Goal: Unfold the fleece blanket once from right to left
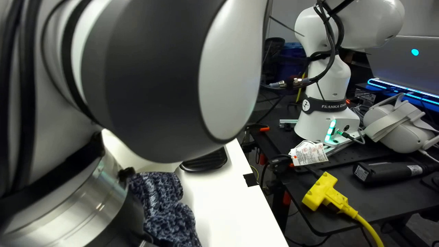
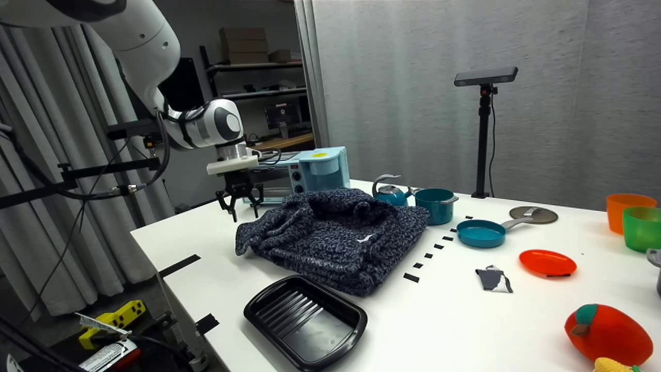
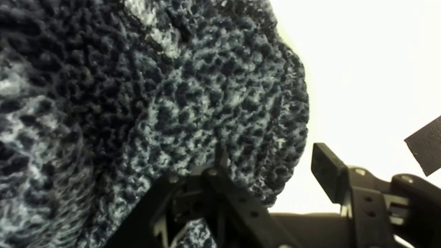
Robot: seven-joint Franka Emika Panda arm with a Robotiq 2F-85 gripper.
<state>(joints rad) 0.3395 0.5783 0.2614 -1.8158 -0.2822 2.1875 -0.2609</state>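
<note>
Find the gripper (image 3: 272,158) spread wide, pointing down and holding nothing. In the wrist view, note the border of the fleece blanket (image 3: 206,103) running through the gap, with one finger over speckled pile and the other over white table (image 3: 358,62). Cannot tell whether touching the cloth or just above it (hard to read height from straight overhead). In an exterior view, place the blanket on the table just beside the gripper, spreading away toward picture right and the foreground, rumpled into a broad, thick heap. Hesitate over a long axis: too squarish and bunched to name one. Judging by that straddled border, seems set for a pinch, then a lift and a draw across; could easily gather two layers, or mere fuzz. Count the unfolding as not yet done.

Working outward, meet the black tray (image 2: 307,333) close by the blanket's foreground edge, with its ribbed floor in sight. Behind the blanket, pick out the teal kettle (image 2: 391,196) and the teal pot (image 2: 437,213); cannot see into either. Farther along, reach the teal frying pan (image 2: 480,233), shallow, with its floor showing. Last, notice the orange cup (image 2: 615,212) and the green cup (image 2: 640,228), overlapping in view; cannot tell about anything inside.
</note>
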